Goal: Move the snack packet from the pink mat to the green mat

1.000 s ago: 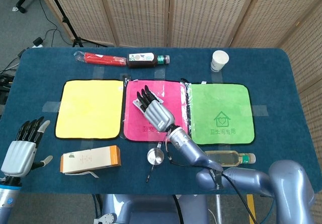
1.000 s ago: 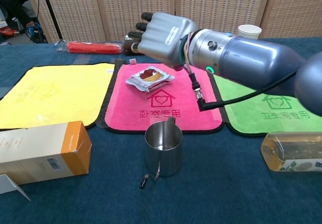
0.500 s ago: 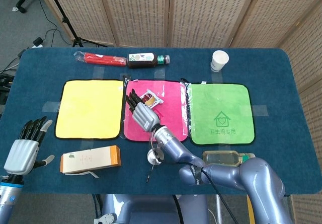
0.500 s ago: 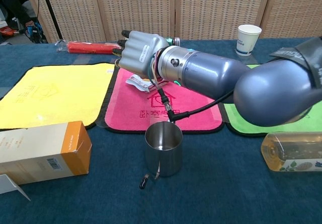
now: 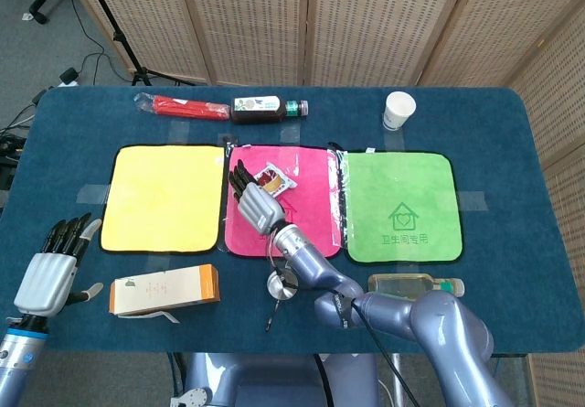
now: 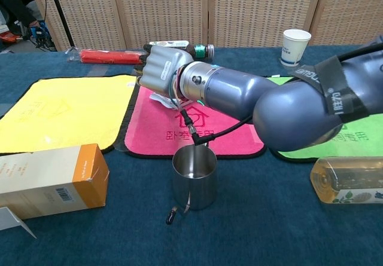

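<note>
The snack packet (image 5: 275, 177), white with a red picture, lies on the upper part of the pink mat (image 5: 309, 217). My right hand (image 5: 255, 205) hovers low over the mat's left half, fingers stretched out along the packet's left edge; I see nothing held. In the chest view the back of this hand (image 6: 160, 69) hides most of the packet (image 6: 160, 101), and the forearm crosses the pink mat (image 6: 179, 135). The green mat (image 5: 402, 206) lies bare to the right. My left hand (image 5: 53, 274) floats off the table's front left corner, fingers apart, empty.
A steel cup (image 5: 281, 285) stands just in front of the pink mat, under my right forearm. An orange-white box (image 5: 164, 289) and an oil bottle (image 5: 416, 286) lie along the front edge. At the back are a paper cup (image 5: 398, 110), a dark bottle (image 5: 268, 107) and a red packet (image 5: 187, 108). A yellow mat (image 5: 163, 198) lies to the left.
My right hand has slid left and lower across the pink mat, uncovering the packet in the head view. The packet stays where it was. The left hand has barely shifted.
</note>
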### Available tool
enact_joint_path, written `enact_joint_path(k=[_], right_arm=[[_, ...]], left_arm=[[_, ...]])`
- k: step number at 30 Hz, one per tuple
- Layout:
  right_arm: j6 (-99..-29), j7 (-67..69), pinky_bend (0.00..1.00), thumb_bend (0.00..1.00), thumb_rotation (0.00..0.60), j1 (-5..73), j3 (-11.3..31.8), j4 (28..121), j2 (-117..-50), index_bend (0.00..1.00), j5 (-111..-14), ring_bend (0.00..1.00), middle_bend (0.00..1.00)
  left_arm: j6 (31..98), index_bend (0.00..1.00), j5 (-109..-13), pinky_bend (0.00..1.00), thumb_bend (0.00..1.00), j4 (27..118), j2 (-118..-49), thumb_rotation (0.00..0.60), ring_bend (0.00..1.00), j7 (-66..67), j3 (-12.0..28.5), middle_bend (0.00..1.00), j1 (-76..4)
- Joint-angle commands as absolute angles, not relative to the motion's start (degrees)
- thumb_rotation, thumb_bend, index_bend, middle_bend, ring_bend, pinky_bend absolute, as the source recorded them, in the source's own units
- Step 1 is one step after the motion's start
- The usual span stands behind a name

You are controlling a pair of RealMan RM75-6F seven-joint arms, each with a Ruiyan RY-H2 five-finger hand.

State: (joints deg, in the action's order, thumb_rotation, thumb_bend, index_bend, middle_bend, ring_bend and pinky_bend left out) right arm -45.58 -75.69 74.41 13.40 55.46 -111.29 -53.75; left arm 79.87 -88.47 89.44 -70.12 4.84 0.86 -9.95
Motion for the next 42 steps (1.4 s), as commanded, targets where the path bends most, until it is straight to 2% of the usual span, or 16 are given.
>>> enact_joint_path(k=[1,25,35,42], right_arm=[[-45.20,-75.28,0.00,0.57,0.600,75.08,13.45,54.63,-111.85,0.14,-53.49,0.00,0.05],[-39.71,-69.36,0.00,0.57,0.600,78.59,12.33,40.85,-118.52,0.14,-53.29,0.00,0.05],[-40.02,-70.42,0.00,0.57,0.600,76.98,12.00,40.22,-118.20,0.14,-51.79,0.00,0.05],[-42.81,-77.02,0.00,0.57,0.600,76.09,12.85,41.77,-117.76,0.14,-47.24,0.00,0.05]], left_arm=[[79.71,0.00,-88.32,0.00,0.13,89.36,-70.19,0.600,0.00,4.84,0.87,0.00,-10.05],[77.68,0.00,-88.43,0.00,0.12,88.70,-70.55,0.600,0.00,4.09,-0.05,0.00,-11.17],[77.94,0.00,-89.63,0.00,0.12,88.87,-70.56,0.600,0.00,3.73,-0.69,0.00,-11.34],[78.24,0.00,-90.66,0.00,0.12,89.10,-70.36,0.600,0.00,3.07,-1.22,0.00,-11.40]])
